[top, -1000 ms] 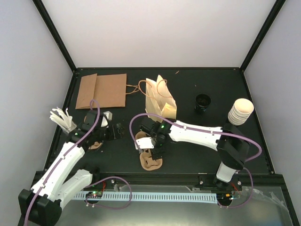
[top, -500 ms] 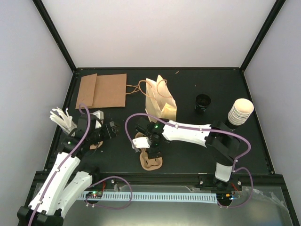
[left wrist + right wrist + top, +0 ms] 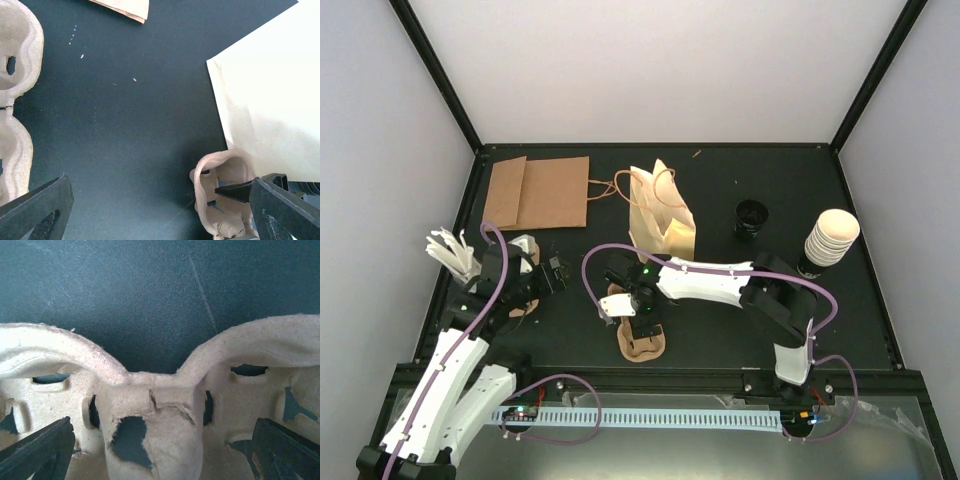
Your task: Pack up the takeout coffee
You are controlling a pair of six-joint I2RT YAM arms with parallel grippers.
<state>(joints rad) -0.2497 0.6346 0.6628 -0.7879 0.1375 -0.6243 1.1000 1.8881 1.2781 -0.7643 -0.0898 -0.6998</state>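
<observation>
Right fingers (image 3: 35, 450) are spread wide with nothing gripped. A pulp cup carrier (image 3: 150, 415) lies directly below and between them, its centre ridge lined up with the gap. My read is that they are hovering to pick up or straighten the carrier so that it can take a cup. Whether the tips touch the pulp I cannot tell.

Left fingers (image 3: 40, 205) are also spread wide and empty, with mostly bare tabletop (image 3: 125, 125) between them and the end of the carrier under the right arm reaching in beside one tip. A second pulp carrier (image 3: 15, 100) sits off to one side of the left fingers. The cream bag (image 3: 270, 110) is off to the other side, ahead of the tips. A corner of the flat brown bag (image 3: 125, 7) lies well ahead. The left arm looks parked and idle, probably keeping out of the right arm's way.

The takeout coffee cup (image 3: 832, 233) is well apart from both sets of fingers, out past the right arm's elbow on the far right of the tabletop. It is not near the carrier or the bag, so packing is not yet begun for it.

The cup is cream-white and plain, tapered, with a rolled rim and its open mouth up. It sits on top of what looks like a nested stack of the same cups. It is much smaller than the cream bag, which stands upright with loop handles just beyond the right fingers. A black cup stands between the bag and the cup stack.

The cup looks light and thin-walled, so it would likely crush under a hard squeeze, and lifting it may drag the cup under it along.
</observation>
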